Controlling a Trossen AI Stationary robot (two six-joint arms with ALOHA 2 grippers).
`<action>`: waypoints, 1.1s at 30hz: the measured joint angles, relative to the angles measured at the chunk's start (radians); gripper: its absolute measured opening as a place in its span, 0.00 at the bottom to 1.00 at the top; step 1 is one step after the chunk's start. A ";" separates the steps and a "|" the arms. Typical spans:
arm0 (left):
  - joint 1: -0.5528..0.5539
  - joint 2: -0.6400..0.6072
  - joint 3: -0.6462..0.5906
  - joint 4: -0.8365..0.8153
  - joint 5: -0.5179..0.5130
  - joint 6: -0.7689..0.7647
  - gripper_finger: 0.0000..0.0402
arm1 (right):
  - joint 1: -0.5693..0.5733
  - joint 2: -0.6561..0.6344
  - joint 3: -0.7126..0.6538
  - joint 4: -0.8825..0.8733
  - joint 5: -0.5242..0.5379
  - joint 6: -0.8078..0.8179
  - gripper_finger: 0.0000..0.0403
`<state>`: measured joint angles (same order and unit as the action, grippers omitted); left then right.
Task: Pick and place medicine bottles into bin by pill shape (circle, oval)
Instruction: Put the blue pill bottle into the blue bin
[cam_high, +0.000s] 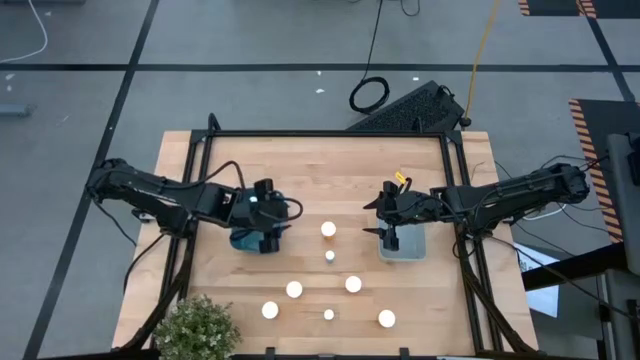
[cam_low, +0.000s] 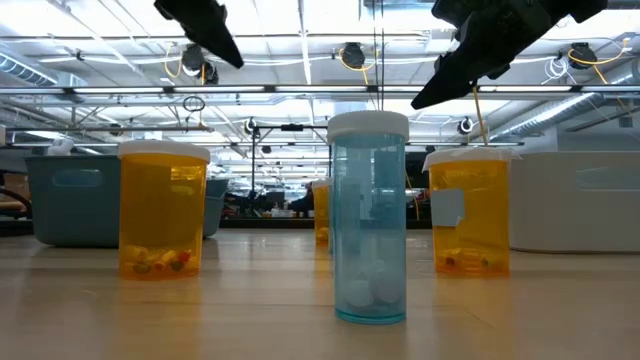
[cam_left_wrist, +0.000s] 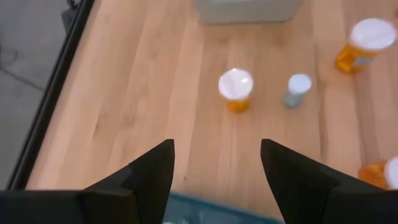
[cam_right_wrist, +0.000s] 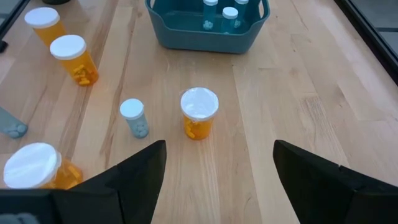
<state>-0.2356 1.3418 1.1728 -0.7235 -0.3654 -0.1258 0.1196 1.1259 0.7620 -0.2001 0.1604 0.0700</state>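
Note:
Several medicine bottles stand upright on their bases on the wooden table: amber ones with white caps (cam_high: 328, 229) (cam_high: 353, 284) (cam_high: 294, 289) and small clear blue ones (cam_high: 330, 256) (cam_low: 368, 220). My left gripper (cam_left_wrist: 216, 146) hovers open over the dark teal bin (cam_high: 250, 240), which holds small white-capped bottles (cam_right_wrist: 219, 11). My right gripper (cam_right_wrist: 219, 146) hovers open at the left edge of the pale grey bin (cam_high: 402, 246). An amber bottle (cam_right_wrist: 199, 112) and a small bottle (cam_right_wrist: 132, 116) stand between the two grippers. Neither gripper holds anything.
A potted plant (cam_high: 195, 328) stands at the near left corner. More bottles (cam_high: 270, 309) (cam_high: 386, 319) stand toward the near edge. A black frame (cam_high: 330, 134) runs round the table. Bare wood lies along the far side of the table.

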 joint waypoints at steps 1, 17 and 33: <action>-0.007 0.000 0.000 0.008 0.002 0.009 0.61 | 0.000 0.000 0.000 0.000 0.000 -0.003 0.71; -0.048 0.067 0.062 0.066 0.059 0.057 0.61 | 0.000 0.000 0.000 0.000 0.000 -0.007 0.71; -0.048 0.436 0.400 -0.095 0.126 0.119 0.61 | 0.000 -0.010 0.001 -0.058 -0.004 -0.007 0.71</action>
<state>-0.2834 1.7783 1.5725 -0.8187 -0.2389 -0.0063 0.1194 1.1163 0.7628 -0.2579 0.1565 0.0631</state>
